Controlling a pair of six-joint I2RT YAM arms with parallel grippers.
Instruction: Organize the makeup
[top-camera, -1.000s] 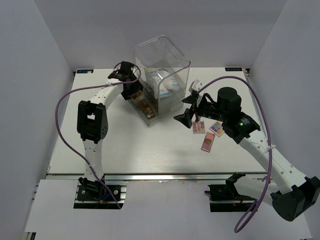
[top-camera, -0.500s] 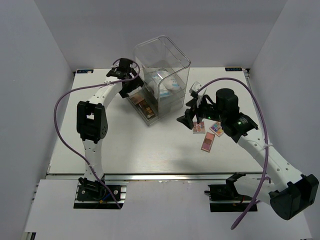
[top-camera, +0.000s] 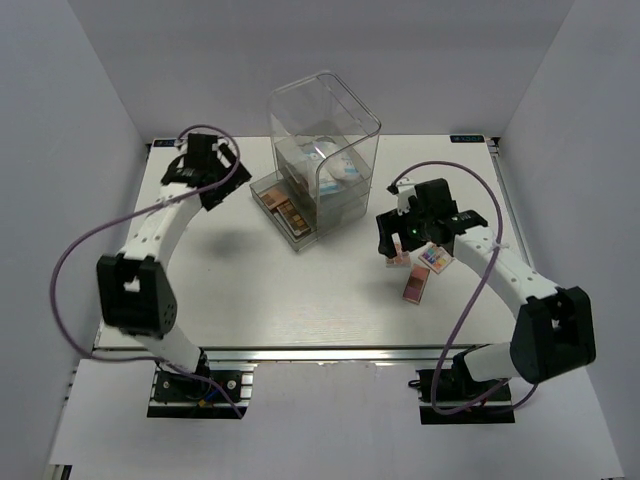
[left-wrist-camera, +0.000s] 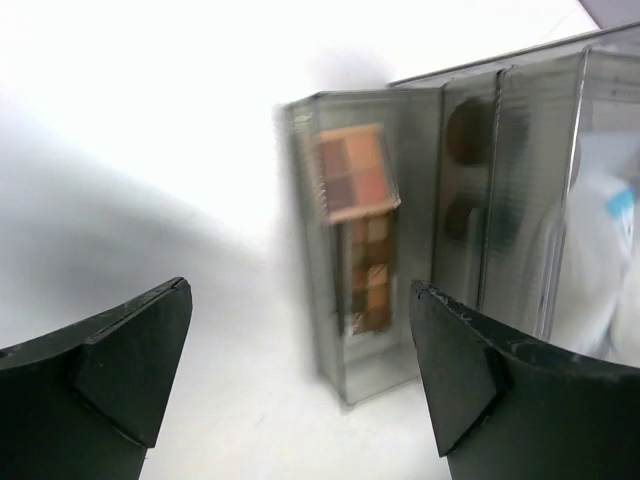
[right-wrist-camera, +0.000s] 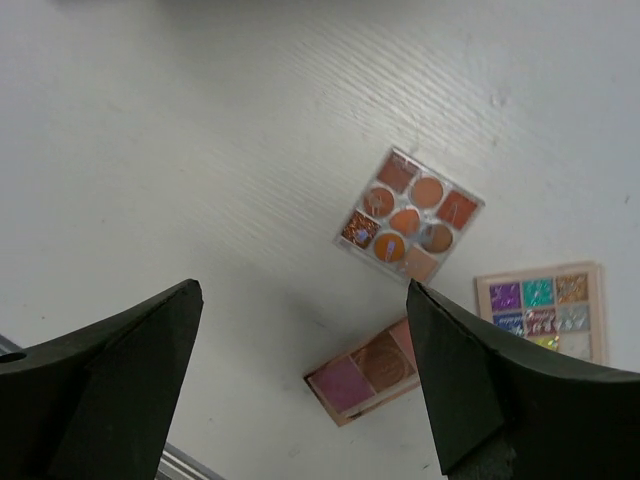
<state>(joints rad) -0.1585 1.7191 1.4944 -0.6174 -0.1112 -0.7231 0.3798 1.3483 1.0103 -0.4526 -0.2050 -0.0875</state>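
Three flat palettes lie right of centre: one with orange round pans (right-wrist-camera: 410, 215), a multicolour one (top-camera: 432, 258) (right-wrist-camera: 545, 310) and a pink-brown one (top-camera: 415, 285) (right-wrist-camera: 365, 370). My right gripper (top-camera: 395, 243) (right-wrist-camera: 300, 385) hangs open and empty just above them. The clear drawer box's bottom drawer (top-camera: 285, 212) stands pulled out with brown palettes (left-wrist-camera: 352, 180) inside. White packets (top-camera: 335, 165) (left-wrist-camera: 600, 270) lie in the upper compartment. My left gripper (top-camera: 212, 185) (left-wrist-camera: 300, 385) is open and empty, well left of the drawer. The black jar and the dark cube are not clearly seen.
The tall clear drawer box (top-camera: 325, 120) stands at the back centre of the white table (top-camera: 250, 290). Grey walls close in the left, right and back. Purple cables loop over both arms.
My left gripper has drawn back from the open drawer to the far left. My right gripper has swung in over the three palettes and lowered toward them.
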